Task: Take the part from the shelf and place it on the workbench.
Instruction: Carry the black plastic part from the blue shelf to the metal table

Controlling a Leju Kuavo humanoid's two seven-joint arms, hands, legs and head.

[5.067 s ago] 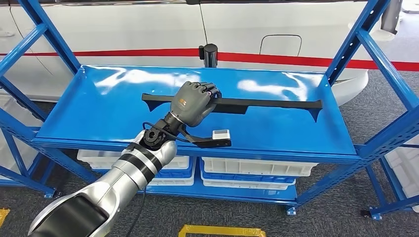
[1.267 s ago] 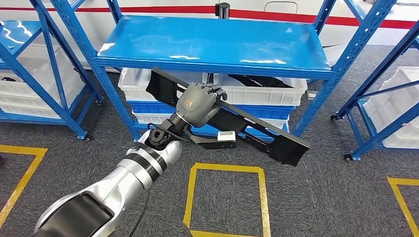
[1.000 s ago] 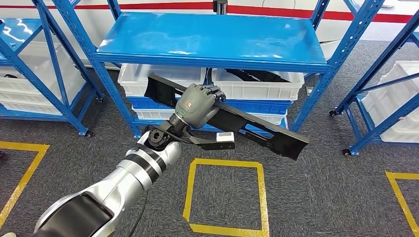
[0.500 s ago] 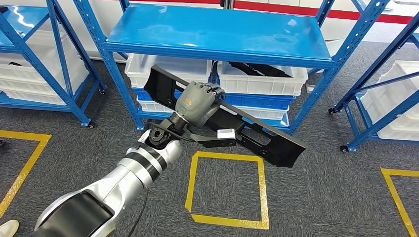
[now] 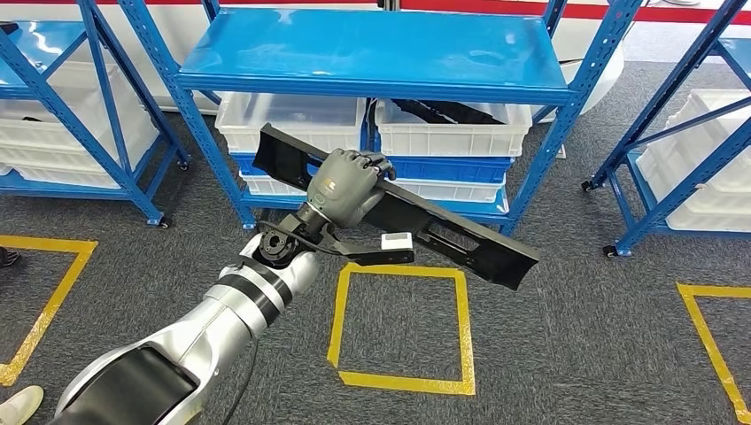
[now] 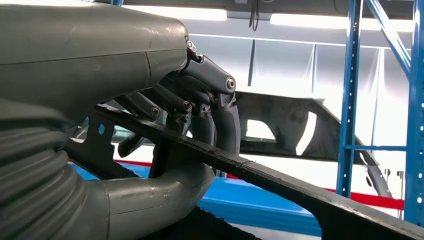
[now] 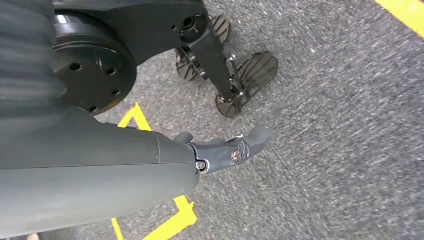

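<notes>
A long black part (image 5: 443,232) is gripped near its upper-left end by the robot's left hand (image 5: 347,186) at the centre of the head view, with the fingers curled over its top edge. The part is carried in the air, slanting from upper left down to lower right across the frame, in front of the blue shelf (image 5: 372,55) that spans the top of the picture. In the left wrist view, the dark fingers (image 6: 220,105) are seen clamped over the thin edge of the part (image 6: 280,180), with the thick thumb pressed beneath it. White bins (image 5: 292,119) are stacked on the shelf's lower level, behind the part. A square of yellow tape (image 5: 400,326) is marked on the grey carpet (image 5: 576,354) at lower centre, below the part's lower end. In the right wrist view, the right hand (image 7: 215,150) is seen above the carpet with nothing in it; whether its fingers are spread or curled cannot be told.
</notes>
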